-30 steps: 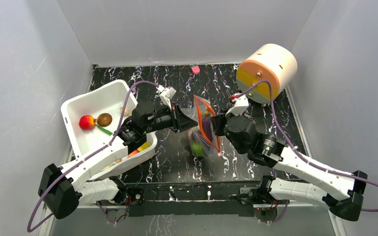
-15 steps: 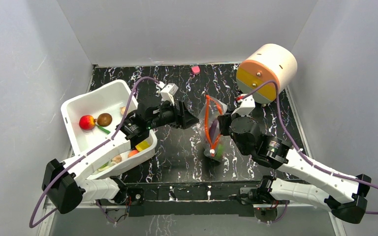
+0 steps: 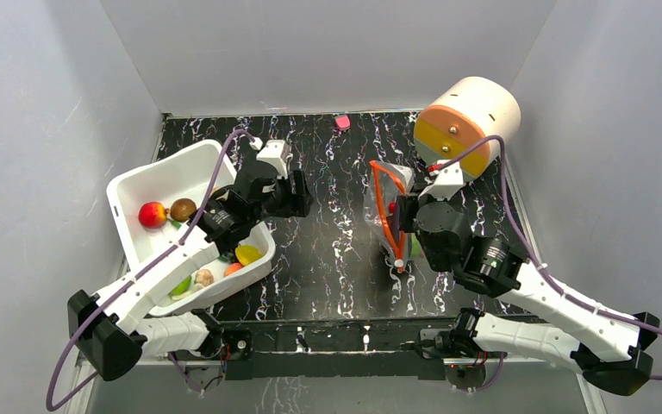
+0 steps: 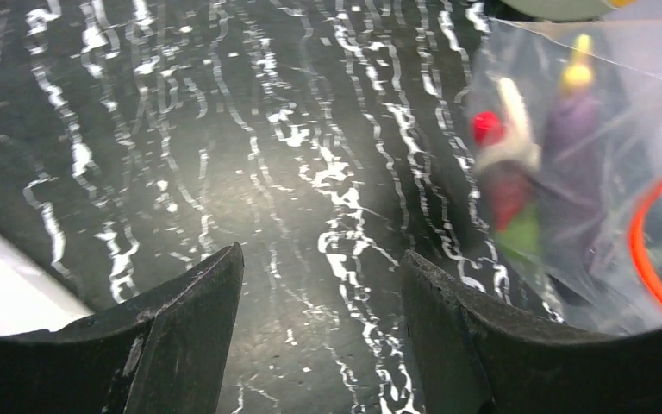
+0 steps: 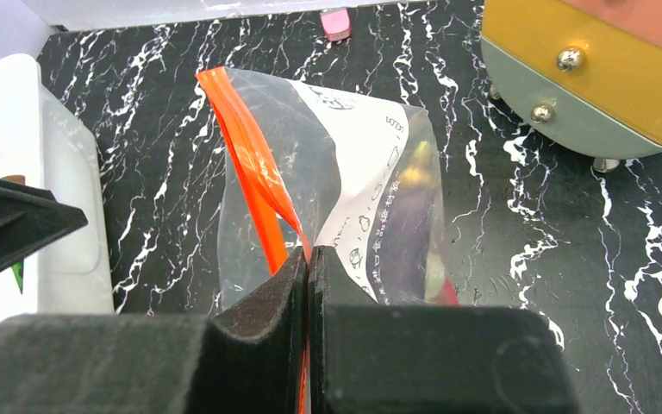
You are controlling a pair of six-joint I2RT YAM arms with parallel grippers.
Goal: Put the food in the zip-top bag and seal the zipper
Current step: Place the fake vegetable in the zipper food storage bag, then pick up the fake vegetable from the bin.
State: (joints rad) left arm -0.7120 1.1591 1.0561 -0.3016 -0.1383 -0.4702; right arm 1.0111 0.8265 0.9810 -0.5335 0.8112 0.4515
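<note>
The clear zip-top bag [image 3: 394, 194] hangs upright right of centre, its orange-red zipper [image 3: 380, 210] facing left. My right gripper [image 3: 401, 216] is shut on the zipper strip [image 5: 259, 185], pinched at the fingertips [image 5: 309, 259]. Inside the bag [image 5: 358, 172] I see a purple eggplant [image 5: 409, 211]; the left wrist view shows it [image 4: 573, 142] beside red and green pieces. My left gripper [image 3: 300, 200] stands open and empty [image 4: 321, 280] over bare table, left of the bag [image 4: 586, 112]. A red apple [image 3: 151, 214] lies in the white tub [image 3: 129, 185].
The tub also holds a brown fruit [image 3: 183, 208], a yellow piece [image 3: 247, 254] and other small toys. A round orange and cream drawer unit [image 3: 467, 121] stands at the back right. A small pink object [image 3: 342, 122] lies by the back wall.
My left gripper opened, let go of the bag and drew back left toward the tub. The right gripper carried the bag right and toward the back, still pinching the zipper.
</note>
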